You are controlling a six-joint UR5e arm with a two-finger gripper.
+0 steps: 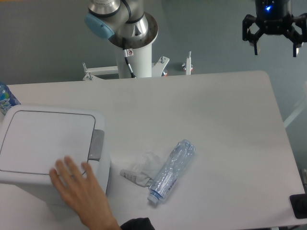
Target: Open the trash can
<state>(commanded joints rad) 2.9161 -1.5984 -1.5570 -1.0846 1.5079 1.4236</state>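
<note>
Nearest the camera, a bare human hand point(79, 189) with a dark sleeve at the wrist lies palm-down on the front right corner of the trash can point(48, 143), a large white boxy plastic bin with rounded corners. Its fingers are spread loosely across the lid's edge, close to the grey push-button tab point(96, 144) on the bin's right side. The flat white lid is down and closed. The bin stands at the left front of the white table point(216, 120).

Just right of the bin, near the table's front, lies a crushed clear plastic bottle point(170, 170), its cap end pointing toward the camera. Its label carries small print too fine to read. A crumpled piece of clear plastic wrap point(141, 167) lies touching the bottle's left side.

At the far left edge, behind the bin, part of a blue-labelled bottle point(5, 98) shows; its writing cannot be made out.

Beyond the table's far edge stands the robot's white base column point(136, 52) with a pale blue joint cap.

In the upper right corner the black two-finger gripper point(274, 45) hangs high above the table, well apart from the bin, fingers spread and holding nothing.
</note>
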